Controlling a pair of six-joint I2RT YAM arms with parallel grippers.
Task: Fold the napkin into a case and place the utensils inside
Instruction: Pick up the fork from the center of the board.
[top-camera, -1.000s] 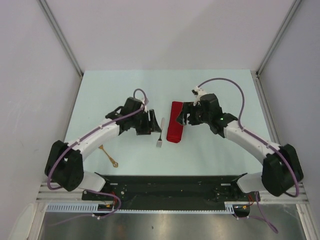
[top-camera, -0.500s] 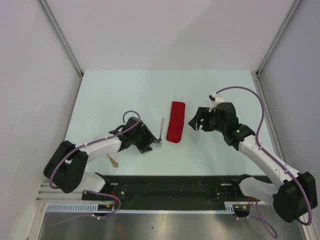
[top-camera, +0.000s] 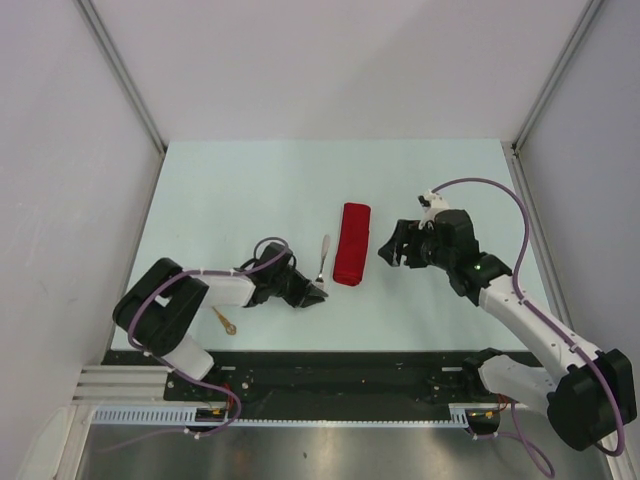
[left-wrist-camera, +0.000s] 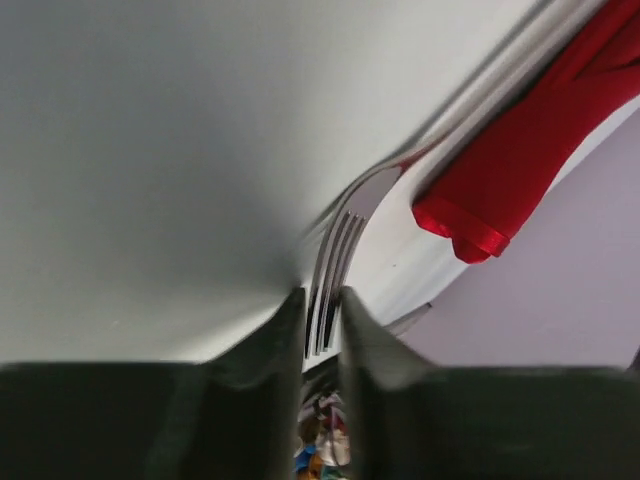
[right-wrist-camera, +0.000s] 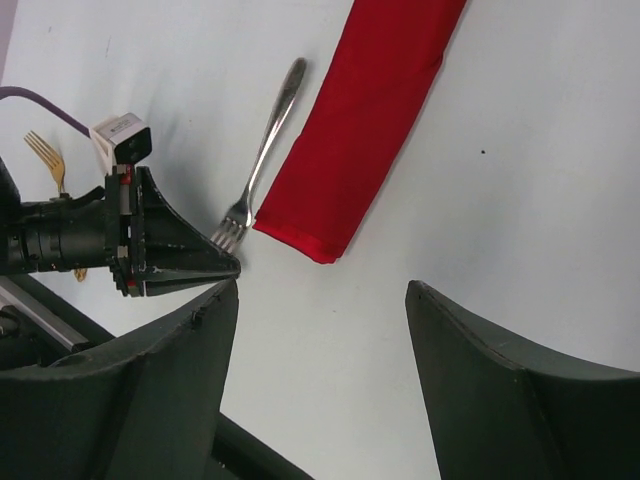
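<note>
The red napkin (top-camera: 351, 255) lies folded into a long narrow strip at mid table, also clear in the right wrist view (right-wrist-camera: 370, 120). Just left of it lies a slim silver-looking fork (top-camera: 321, 260), handle pointing away from the arms. My left gripper (top-camera: 313, 292) lies low on the table with its jaws closed against both sides of the fork tines (left-wrist-camera: 330, 270). A gold utensil (top-camera: 224, 320) rests by the left arm's elbow. My right gripper (top-camera: 391, 246) hovers right of the napkin, jaws wide and holding nothing (right-wrist-camera: 320, 290).
The black base rail (top-camera: 340, 375) runs along the table's near edge. White walls close in the table (top-camera: 250, 190) at the left, the right and the back.
My left gripper has pulled back toward the near edge, dropped low and closed its jaws round the fork tines. My right gripper has moved right, away from the napkin, and stayed open.
</note>
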